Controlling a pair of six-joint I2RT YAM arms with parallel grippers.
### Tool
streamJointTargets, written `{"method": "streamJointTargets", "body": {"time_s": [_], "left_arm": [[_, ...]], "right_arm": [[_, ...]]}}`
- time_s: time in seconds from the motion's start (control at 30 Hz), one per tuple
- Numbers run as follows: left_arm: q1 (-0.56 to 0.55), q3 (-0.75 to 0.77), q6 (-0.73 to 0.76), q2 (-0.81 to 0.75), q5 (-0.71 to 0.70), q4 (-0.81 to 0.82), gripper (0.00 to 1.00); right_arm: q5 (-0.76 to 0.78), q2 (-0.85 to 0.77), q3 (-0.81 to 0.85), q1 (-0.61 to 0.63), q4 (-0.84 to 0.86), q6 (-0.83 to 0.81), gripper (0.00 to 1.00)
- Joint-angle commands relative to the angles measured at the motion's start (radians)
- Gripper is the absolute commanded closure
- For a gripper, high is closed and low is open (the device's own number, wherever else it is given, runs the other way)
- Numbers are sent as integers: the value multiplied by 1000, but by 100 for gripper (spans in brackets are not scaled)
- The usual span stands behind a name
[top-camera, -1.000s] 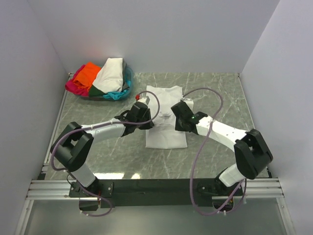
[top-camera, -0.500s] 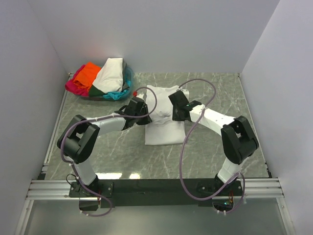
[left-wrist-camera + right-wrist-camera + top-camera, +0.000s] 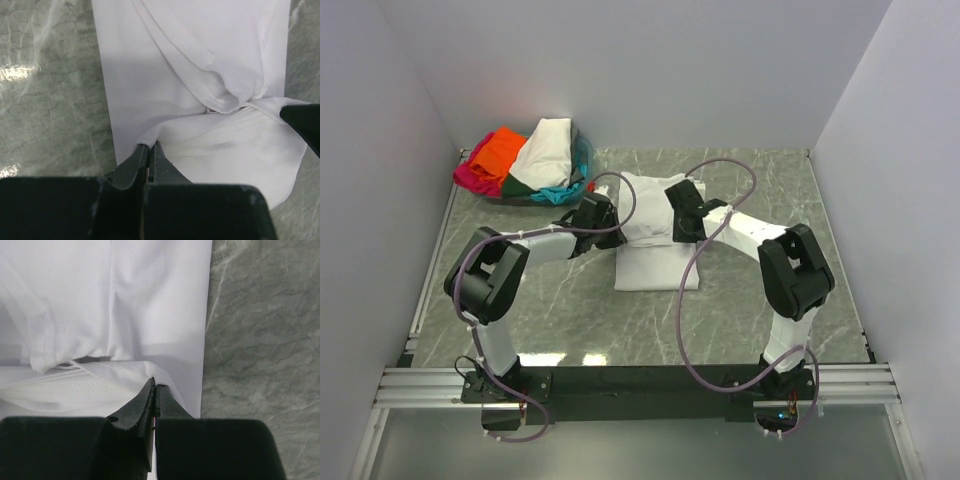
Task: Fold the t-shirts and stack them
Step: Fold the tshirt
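A plain white t-shirt (image 3: 655, 265) lies on the marble table, folded into a narrow strip. My left gripper (image 3: 603, 212) is shut on its left edge and my right gripper (image 3: 677, 205) is shut on its right edge, holding the hem end lifted over the rest of the shirt. In the left wrist view the left gripper (image 3: 149, 145) pinches a fold of white cloth (image 3: 200, 65). In the right wrist view the right gripper (image 3: 154, 383) pinches the hem of the shirt (image 3: 150, 300). The other shirts, cream-white (image 3: 546, 150), orange (image 3: 500, 150), magenta-pink (image 3: 472, 180) and teal (image 3: 560, 193), lie piled at the back left.
The pile of shirts sits in a basket (image 3: 582, 160) at the table's back left corner. White walls close the table on three sides. Purple cables (image 3: 720, 170) loop above both arms. The table's left edge has a metal rail (image 3: 430, 270).
Both grippers have moved away from the arm bases towards the back wall, carrying the near end of the white shirt up and over its far part. The visible shirt has grown shorter.
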Motion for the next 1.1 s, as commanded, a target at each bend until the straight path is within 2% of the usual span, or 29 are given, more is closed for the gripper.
{"method": "streamJointTargets", "body": {"time_s": [0.0,0.03,0.13,0.17,0.2,0.27,0.37,0.43,0.53,0.63,0.87,1.07], "left_arm": [[15,50,21,29,11,35,99],[17,55,19,34,12,32,99],[18,69,21,40,2,20,73],[18,70,24,34,-1,17,64],[18,75,27,12,-12,12,44],[17,75,36,-20,-38,7,33],[-3,58,47,-121,-93,-11,18],[-44,40,50,-156,-132,0,17],[-126,-1,45,-200,-164,40,15],[-204,-58,19,-206,-156,146,15],[-301,-63,-45,-33,-83,267,16],[-351,-97,-68,24,-103,313,16]], "right_arm": [[8,30,63,-22,28,-19,100],[8,37,69,-25,28,-20,100],[2,60,91,-39,30,-28,100],[0,62,109,-41,25,-31,95],[2,60,118,-47,16,-34,86],[6,33,135,-48,-13,-49,66],[15,-56,97,-44,-12,-51,56],[0,-135,42,-42,7,-45,48],[-44,-223,-38,-32,34,-31,44],[-55,-298,-111,-21,51,-10,43],[-37,-406,-196,-19,37,20,43],[-164,-404,-230,-19,86,-13,44]]}}
